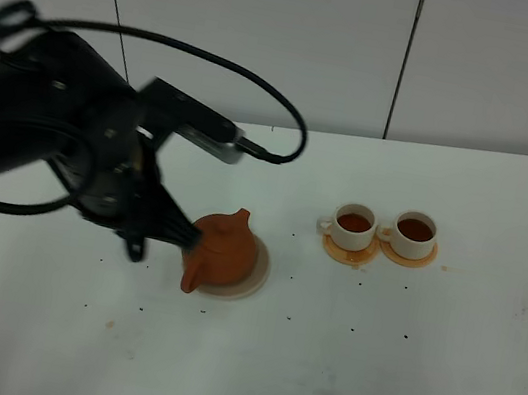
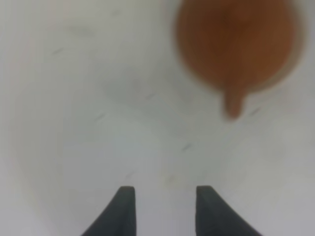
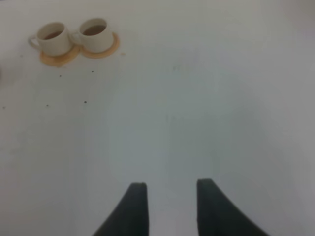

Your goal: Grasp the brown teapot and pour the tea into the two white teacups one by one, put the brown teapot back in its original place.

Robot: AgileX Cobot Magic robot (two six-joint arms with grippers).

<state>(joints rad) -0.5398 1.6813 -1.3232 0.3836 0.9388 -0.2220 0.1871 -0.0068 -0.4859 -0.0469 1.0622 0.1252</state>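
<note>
The brown teapot (image 1: 220, 249) sits on the pale beige disc (image 1: 258, 272), spout toward the front left. My left gripper (image 1: 164, 238) is just left of it, open and empty. In the left wrist view the teapot (image 2: 236, 44) is a blur ahead of the parted fingertips, and my left gripper (image 2: 165, 199) is apart from it. The two white teacups (image 1: 353, 226) (image 1: 413, 232) stand side by side on orange coasters, both holding dark tea. My right gripper (image 3: 171, 196) hovers over bare table, its fingers apart with nothing between them, far from the cups (image 3: 53, 38) (image 3: 96, 34).
The white table (image 1: 415, 385) carries small dark specks around the teapot and cups. A black cable (image 1: 262, 86) loops over the left arm. The orange coasters (image 1: 351, 253) overlap at their edges. A white panelled wall stands behind the table.
</note>
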